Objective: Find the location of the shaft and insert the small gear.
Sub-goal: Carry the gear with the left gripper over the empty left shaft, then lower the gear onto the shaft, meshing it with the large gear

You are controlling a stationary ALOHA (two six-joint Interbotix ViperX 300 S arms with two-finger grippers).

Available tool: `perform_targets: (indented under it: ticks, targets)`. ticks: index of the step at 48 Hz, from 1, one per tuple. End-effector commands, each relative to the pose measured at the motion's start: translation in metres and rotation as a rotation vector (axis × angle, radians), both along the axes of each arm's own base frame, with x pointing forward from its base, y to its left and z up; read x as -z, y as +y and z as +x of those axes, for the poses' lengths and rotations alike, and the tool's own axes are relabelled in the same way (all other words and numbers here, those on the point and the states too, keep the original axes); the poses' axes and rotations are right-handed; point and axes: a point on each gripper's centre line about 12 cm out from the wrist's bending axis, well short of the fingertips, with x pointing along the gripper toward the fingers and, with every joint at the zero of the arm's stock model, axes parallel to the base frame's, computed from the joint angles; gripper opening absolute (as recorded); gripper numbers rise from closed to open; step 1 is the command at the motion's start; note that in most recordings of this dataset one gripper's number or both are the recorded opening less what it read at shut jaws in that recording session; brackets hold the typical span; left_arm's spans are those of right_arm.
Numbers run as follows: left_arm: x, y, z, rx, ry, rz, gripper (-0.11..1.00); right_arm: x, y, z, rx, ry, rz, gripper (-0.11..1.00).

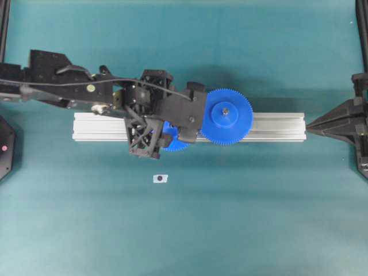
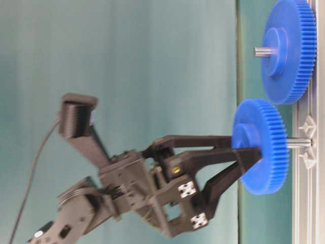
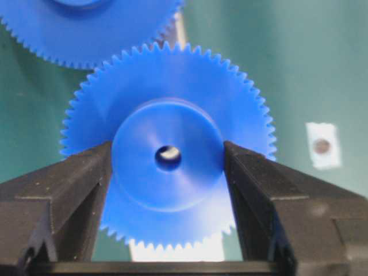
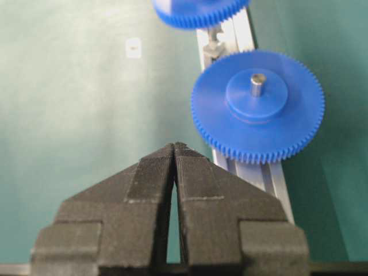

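My left gripper (image 3: pixel 167 154) is shut on the raised hub of the small gear (image 3: pixel 167 190), a bright blue toothed wheel, with one finger on each side of the hub. In the table-level view the small gear (image 2: pixel 261 147) hangs level just off the aluminium rail (image 2: pixel 304 203). The shaft (image 2: pixel 299 143), a thin grey pin, spans the gap between gear and rail. Something pale shows inside the gear's centre hole (image 3: pixel 168 157). From the right wrist, the shaft (image 4: pixel 215 35) stands under the small gear (image 4: pixel 198 11). My right gripper (image 4: pixel 174 148) is shut and empty, off the rail's right end.
A larger blue gear (image 1: pixel 226 116) sits on its own pin (image 4: pixel 257 84) on the rail (image 1: pixel 276 126), its teeth close to the small gear's. A tiny white tag with a dark dot (image 1: pixel 160 178) lies on the teal table in front of the rail.
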Motion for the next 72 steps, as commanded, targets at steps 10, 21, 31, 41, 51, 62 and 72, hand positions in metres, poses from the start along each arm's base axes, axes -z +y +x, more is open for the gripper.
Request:
perform_targets:
  ticks: [10, 21, 31, 41, 51, 62, 72]
  targets:
    - [-0.009, 0.010, 0.000, -0.022, -0.024, 0.005, 0.65, -0.004, 0.000, 0.001, 0.007, -0.015, 0.008, 0.08]
    - [-0.006, 0.012, -0.002, -0.028, -0.007, 0.003, 0.65, -0.004, -0.001, 0.001, 0.010, -0.015, 0.008, 0.08]
    - [-0.006, 0.012, -0.001, -0.031, -0.005, -0.001, 0.65, -0.005, -0.001, 0.001, 0.010, -0.018, 0.008, 0.08]
    - [-0.008, 0.013, 0.000, -0.033, -0.011, 0.000, 0.65, -0.004, -0.001, 0.001, 0.010, -0.017, 0.008, 0.08]
    - [-0.011, 0.012, 0.002, -0.035, -0.017, -0.002, 0.65, -0.004, -0.001, 0.001, 0.011, -0.018, 0.011, 0.08]
    - [-0.017, 0.009, 0.006, -0.028, -0.036, -0.002, 0.80, 0.000, -0.001, 0.000, 0.034, -0.010, 0.058, 0.08]
    - [-0.030, 0.009, 0.011, -0.025, -0.071, 0.001, 0.78, -0.001, -0.001, 0.000, 0.038, -0.017, 0.068, 0.08]
